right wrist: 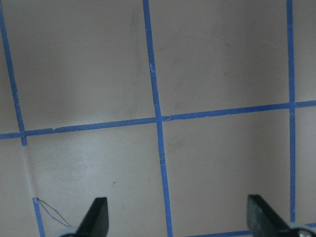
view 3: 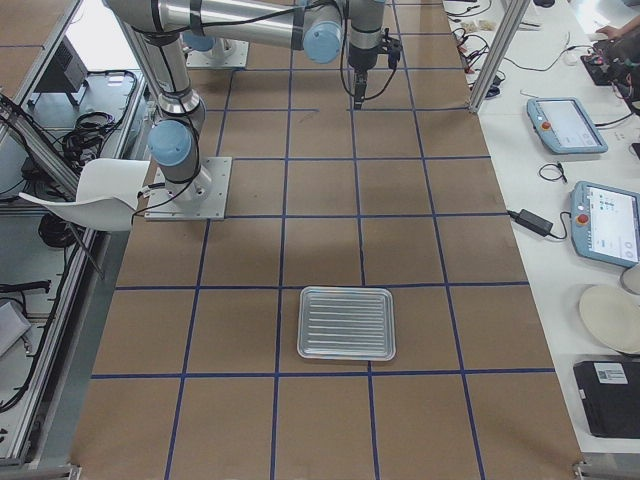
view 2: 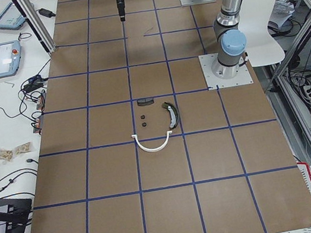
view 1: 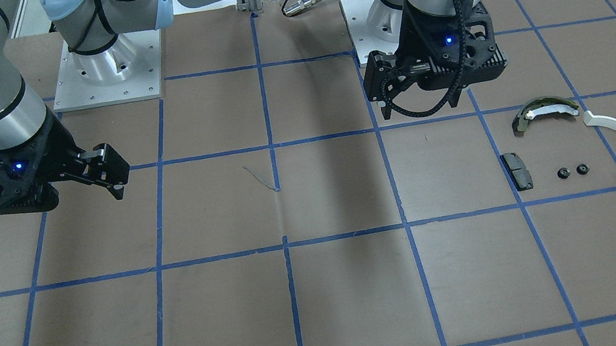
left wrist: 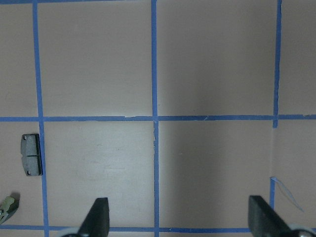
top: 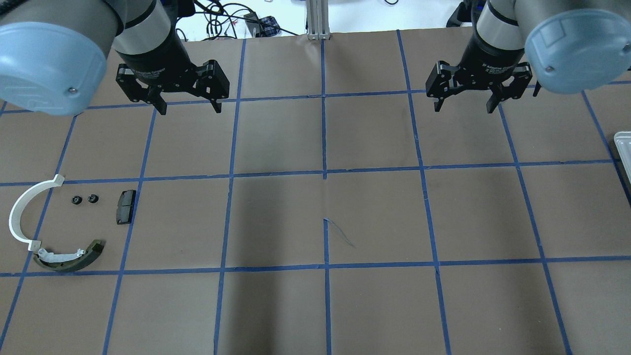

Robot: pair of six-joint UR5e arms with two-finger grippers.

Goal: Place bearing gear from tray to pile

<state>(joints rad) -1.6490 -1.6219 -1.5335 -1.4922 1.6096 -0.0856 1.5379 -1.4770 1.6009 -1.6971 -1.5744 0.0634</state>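
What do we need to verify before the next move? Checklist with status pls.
1. Left tool open and empty: ok.
2. Right tool open and empty: ok.
3. Gear waiting in the tray: not ok, nothing shows in it.
4. Half-ring, pad and shoe grouped on the robot's left side: ok.
5. Gear already among them: cannot tell. Two small black parts lie between half-ring and pad, too small to identify.
6. Both tools raised, away from those parts: ok.
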